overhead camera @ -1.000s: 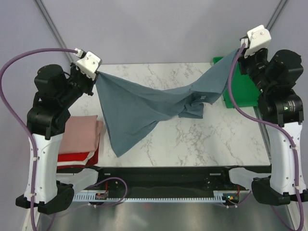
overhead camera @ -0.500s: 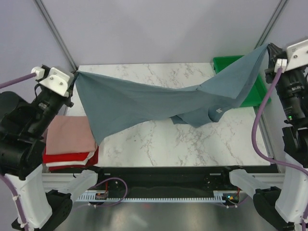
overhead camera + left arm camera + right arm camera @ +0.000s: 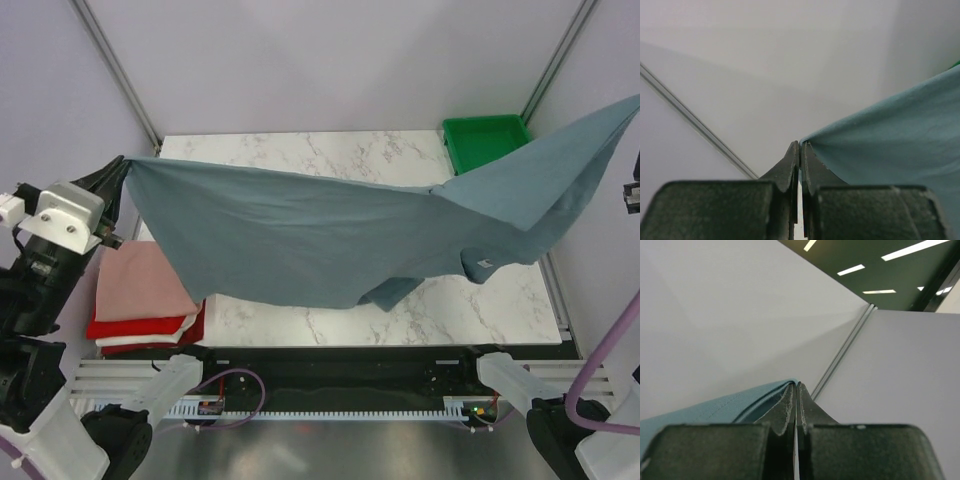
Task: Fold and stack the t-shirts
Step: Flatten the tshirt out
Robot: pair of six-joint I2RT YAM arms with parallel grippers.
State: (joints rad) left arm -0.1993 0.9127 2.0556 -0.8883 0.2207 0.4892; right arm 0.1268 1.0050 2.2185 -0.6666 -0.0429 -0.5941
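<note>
Shirt in the air! The slate blue-grey t-shirt hangs stretched wide above the marble table, strung corner to corner between the two arms. On the left, the left gripper has its fingers pressed tight together on the cloth's edge. Its wrist view shows fabric coming straight out of the tips and running off to the right. On the other side, the right gripper is likewise clamped on a seamed edge of the shirt, which trails toward the lower left of that wrist view. From above, that corner runs out of sight at the right edge, high beyond the green tray. The cloth sags through the middle, and a drooping fold with a small white label hangs over the near right part of the table. Whether any of it touches the marble cannot be told. At the near-left corner sits the folded stack: the dusty-pink tee on top, the red tee beneath, a sliver of the white tee below that, and another red one at the bottom.
</note>
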